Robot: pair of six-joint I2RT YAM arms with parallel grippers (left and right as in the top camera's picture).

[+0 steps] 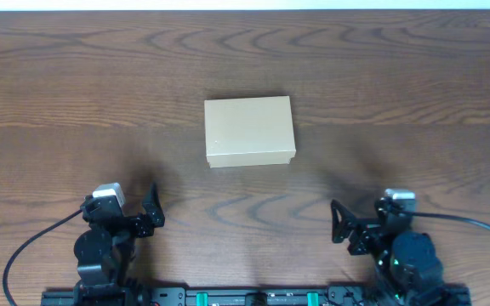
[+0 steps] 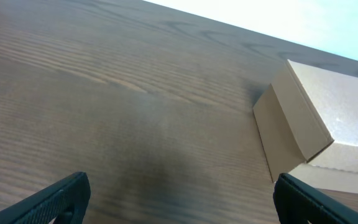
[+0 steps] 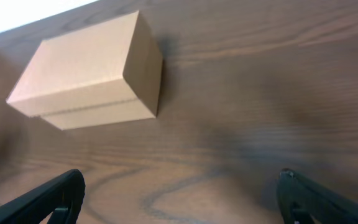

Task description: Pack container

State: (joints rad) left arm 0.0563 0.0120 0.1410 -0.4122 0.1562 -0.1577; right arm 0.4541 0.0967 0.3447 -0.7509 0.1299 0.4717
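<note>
Left claw (image 1: 150,206) is wide open and holds nothing; in the left wrist view both fingertips (image 2: 48,202) sit at the bottom corners of the frame with bare worktop (image 2: 135,112) between them. Right claw (image 1: 340,223) is the same: jaws spread wide and empty, fingertips (image 3: 322,199) at the frame's bottom corners over bare wood. The container (image 1: 249,130) sits flat on the worktop, ahead of both claws and roughly midway between them, touching neither. From the left claw it lies forward and off to the right, only its near corner and one side showing at the right edge of the wrist view (image 2: 328,118). From the right claw it lies forward and off to the left, fully in view (image 3: 82,68) and turned at an angle to the claw's axis. The lid is shut: the flap lies flush on top, with the seam line visible along the side wall in both wrist views. The box is plain tan cardboard, no print. Both claws sit low near the worktop's near edge, well apart from each other. Both arm bases and cables show at the bottom of the overhead view.
</note>
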